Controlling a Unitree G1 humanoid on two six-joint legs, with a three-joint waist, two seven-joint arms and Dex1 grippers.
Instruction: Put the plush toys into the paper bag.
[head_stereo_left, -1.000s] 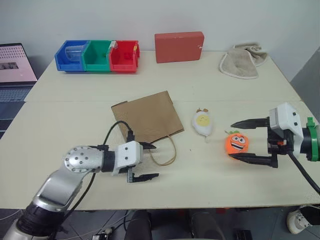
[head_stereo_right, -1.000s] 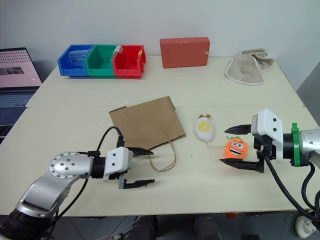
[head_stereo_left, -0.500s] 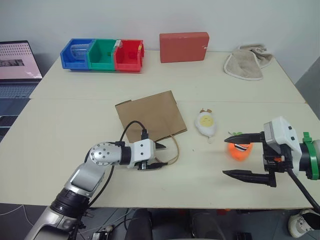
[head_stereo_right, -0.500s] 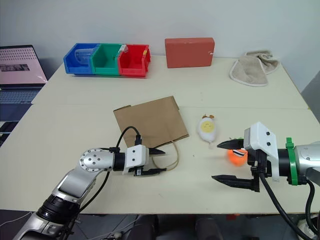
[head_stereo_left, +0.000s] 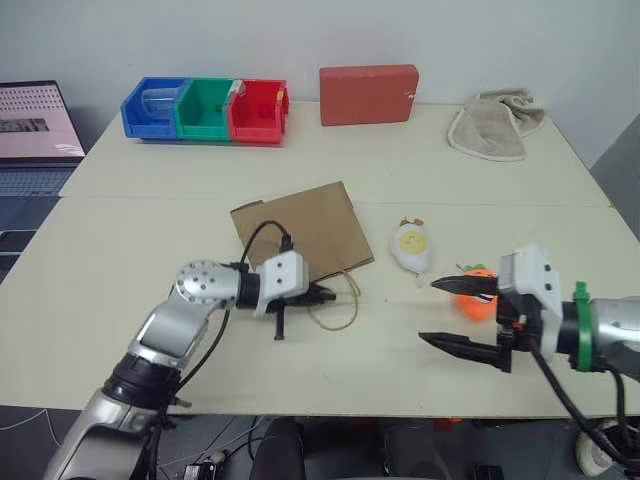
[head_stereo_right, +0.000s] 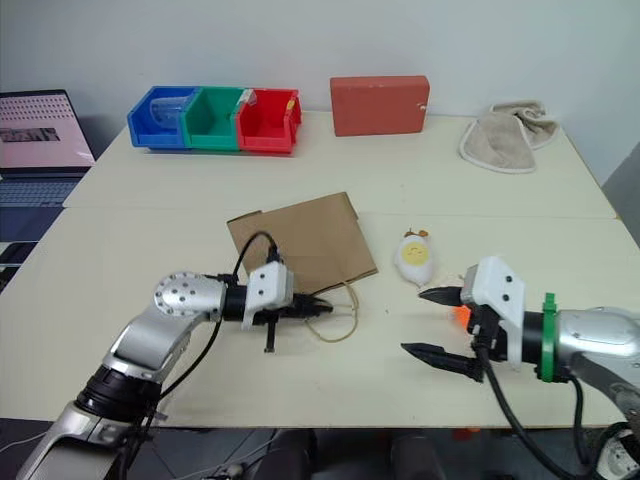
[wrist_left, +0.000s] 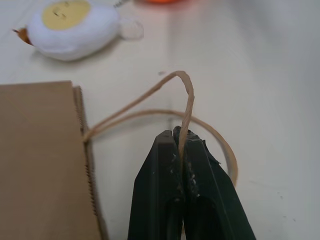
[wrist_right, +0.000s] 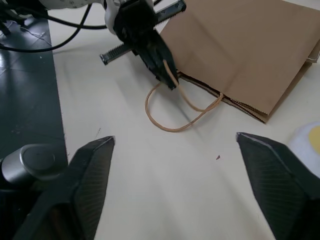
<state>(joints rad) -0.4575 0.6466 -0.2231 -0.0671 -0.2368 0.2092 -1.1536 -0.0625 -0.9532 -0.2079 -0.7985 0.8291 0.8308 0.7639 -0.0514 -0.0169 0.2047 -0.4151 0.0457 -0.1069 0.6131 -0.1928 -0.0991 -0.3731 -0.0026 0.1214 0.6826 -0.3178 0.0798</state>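
Pinching the upper loop handle (wrist_left: 185, 107) of the brown paper bag (head_stereo_left: 300, 230) between fully closed black fingers, the left gripper (head_stereo_left: 322, 295) sits at the bag's mouth edge, while the second handle (wrist_right: 172, 116) lies slack on the table. The bag itself lies flat and folded, so a lift by one thin twisted handle may just drag it along the table rather than open it, or the paper loop could slip out or tear at its glued end. The right gripper (head_stereo_left: 455, 313) hangs with its jaws spread wide and empty, just in front of the orange plush toy (head_stereo_left: 478, 297). The white egg-shaped plush toy (head_stereo_left: 411, 247) lies between bag and orange toy; a sweeping bag could nudge it away.
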